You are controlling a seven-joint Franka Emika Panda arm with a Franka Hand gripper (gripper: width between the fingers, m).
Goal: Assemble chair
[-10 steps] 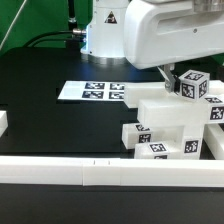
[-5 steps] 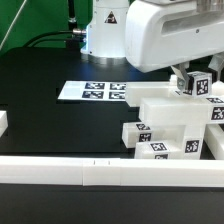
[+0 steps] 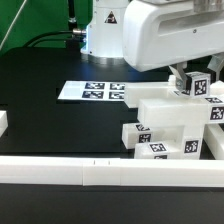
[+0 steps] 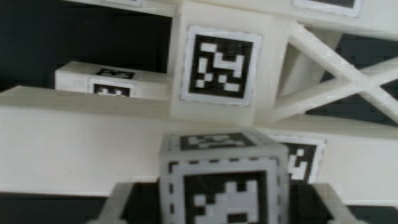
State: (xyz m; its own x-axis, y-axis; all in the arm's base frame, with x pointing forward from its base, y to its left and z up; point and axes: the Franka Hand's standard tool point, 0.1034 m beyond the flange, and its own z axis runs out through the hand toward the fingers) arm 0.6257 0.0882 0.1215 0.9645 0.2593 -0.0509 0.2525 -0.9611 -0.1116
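My gripper [image 3: 198,84] is at the exterior view's right, shut on a small white tagged cube [image 3: 201,85] of the chair, just above the stacked white parts. In the wrist view the cube [image 4: 222,178] sits between both fingers [image 4: 132,198], which press against its sides. Beyond it lies an X-braced side frame [image 4: 329,70] carrying a tall tag [image 4: 219,65]. Under the gripper stands a chunky white seat block [image 3: 165,112], with tagged pieces [image 3: 152,150] in front of it.
The marker board [image 3: 92,91] lies flat on the black table, to the exterior view's left of the parts. A long low white rail [image 3: 90,172] runs along the front edge, with another short rail piece [image 3: 3,122] at the left. The robot base [image 3: 105,30] stands behind.
The jaws have closed onto the cube. The cube has turned and shifted slightly to the exterior view's right. In the last half second the gripper, cube and stacked parts have moved slightly to the exterior view's left.
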